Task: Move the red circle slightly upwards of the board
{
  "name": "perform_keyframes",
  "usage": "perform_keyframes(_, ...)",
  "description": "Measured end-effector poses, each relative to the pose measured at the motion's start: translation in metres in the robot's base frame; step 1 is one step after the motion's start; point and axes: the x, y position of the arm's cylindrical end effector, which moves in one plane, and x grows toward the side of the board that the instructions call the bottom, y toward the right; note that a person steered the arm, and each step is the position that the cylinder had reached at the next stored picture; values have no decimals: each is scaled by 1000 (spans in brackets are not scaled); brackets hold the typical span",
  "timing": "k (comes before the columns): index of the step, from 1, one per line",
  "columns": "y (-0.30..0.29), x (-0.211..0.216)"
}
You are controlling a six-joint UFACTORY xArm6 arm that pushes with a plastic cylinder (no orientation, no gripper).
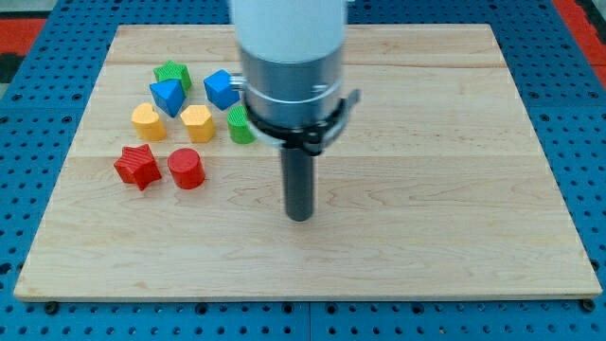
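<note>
No jaws, bare rod. My tip sits well right and slightly below the red plastic circle block; must get beneath it.

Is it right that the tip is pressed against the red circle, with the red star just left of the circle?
Not quite. In the camera view my tip stands apart from the red circle, off to its right on bare board. The red star is indeed just left of the circle.
</note>
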Motion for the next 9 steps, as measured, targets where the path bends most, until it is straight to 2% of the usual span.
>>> perform_keyframes(2,23,-5)
perform_keyframes(3,57,-51)
perform_keyframes(5,62,-165)
perform_keyframes(6,56,-199)
perform_keyframes(8,-9,-196)
perform_keyframes(9,-15,-188)
